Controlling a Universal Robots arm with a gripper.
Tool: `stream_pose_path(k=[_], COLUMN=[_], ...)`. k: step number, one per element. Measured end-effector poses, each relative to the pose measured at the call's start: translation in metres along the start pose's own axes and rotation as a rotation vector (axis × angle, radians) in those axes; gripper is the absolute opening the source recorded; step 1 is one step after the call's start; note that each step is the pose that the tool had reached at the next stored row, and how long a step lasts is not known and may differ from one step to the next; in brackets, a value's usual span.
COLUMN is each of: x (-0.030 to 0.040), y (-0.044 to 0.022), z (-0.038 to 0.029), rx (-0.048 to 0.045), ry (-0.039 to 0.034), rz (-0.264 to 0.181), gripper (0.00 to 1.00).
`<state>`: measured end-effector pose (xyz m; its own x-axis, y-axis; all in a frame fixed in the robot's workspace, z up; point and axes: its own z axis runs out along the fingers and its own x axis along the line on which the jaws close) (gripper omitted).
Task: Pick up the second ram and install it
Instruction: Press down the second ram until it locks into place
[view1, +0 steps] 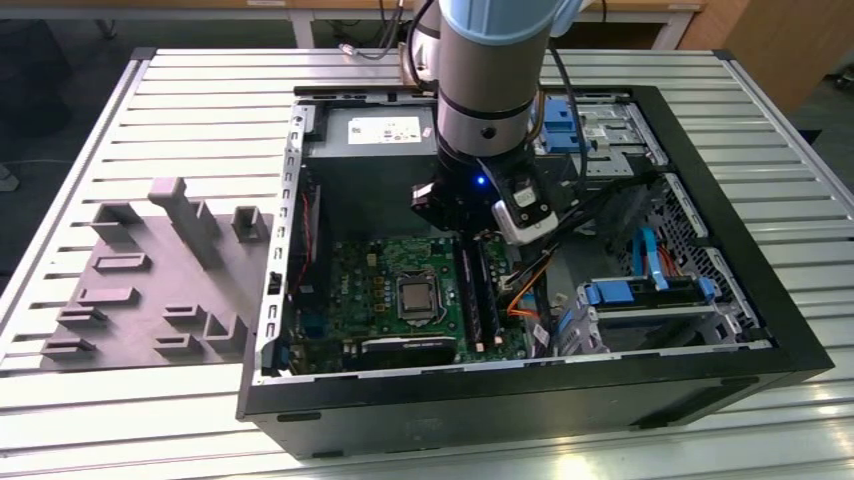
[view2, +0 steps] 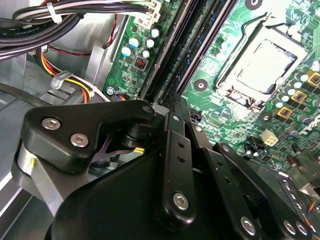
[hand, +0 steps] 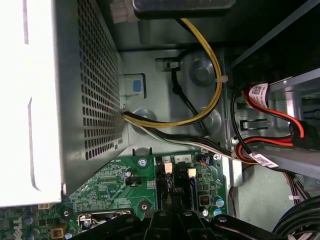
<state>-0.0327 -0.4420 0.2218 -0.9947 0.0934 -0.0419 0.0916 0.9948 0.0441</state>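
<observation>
Down inside the open computer case (view1: 694, 180), near the centre of the exterior view, the gripper (view1: 470, 235) hangs over the memory slots (view1: 481, 295), which run just to the exterior view's right of the processor socket (view1: 418, 298) on the green motherboard (view1: 367, 290). In the second wrist view the gripper's black link arms (view2: 175, 165) converge toward a point right above the long dark slots (view2: 200, 50); the fingers are pressed together. A dark strip sits in the slot area below the gripper in the exterior view, and this may be the second ram (view1: 467, 285), but whether it is held, partly seated or already pushed home is not clear.

To do this step well, the stick should stay square to its slot along its whole length and go straight down with even pressure, so that neither end rides high.

Room is tight. The power supply box (hand: 75, 90) stands close on one side in the first wrist view, and the yellow and black cables (hand: 200, 112) pass near the far end of the slots. At right in the exterior view, the drive cage with blue tabs (view1: 627, 292) and loose wires (view1: 527, 290) crowd the arm (view1: 487, 80). The pale grey tray (view1: 160, 280) lies outside the case, at left, well apart.
</observation>
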Motion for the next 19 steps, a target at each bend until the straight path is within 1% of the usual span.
stream_pose_path(k=[19], x=[0.0002], y=[0.0003], z=[0.0034], rx=[0.0002], ry=[-0.0002], rz=[0.004], gripper=[0.11])
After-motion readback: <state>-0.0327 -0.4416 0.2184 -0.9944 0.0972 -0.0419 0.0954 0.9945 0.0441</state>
